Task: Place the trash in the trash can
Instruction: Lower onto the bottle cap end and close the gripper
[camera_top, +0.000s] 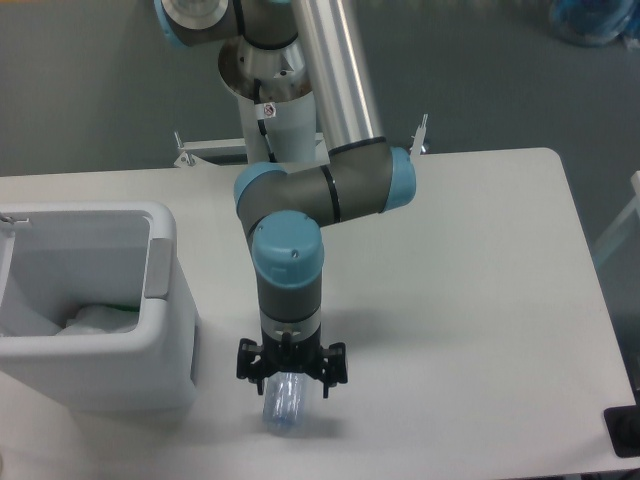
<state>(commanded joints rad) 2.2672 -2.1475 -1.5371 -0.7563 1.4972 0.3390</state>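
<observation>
Table (480, 300), white: bin (160, 300) at 9 o'clock, holding a crumpled wrapper (95, 318) on its floor. Bottle (285, 410) lies at 6 o'clock, just right of the bin, mostly hidden beneath the gripper (291, 372). Fingers spread, straddling the bottle; contact cannot be judged.

Silver-tubed arm (335, 80) with grey joints, light-blue caps and black jaws.

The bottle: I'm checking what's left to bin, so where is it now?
The bottle lies on the table near its front edge, just right of the trash can, under the open gripper.
</observation>
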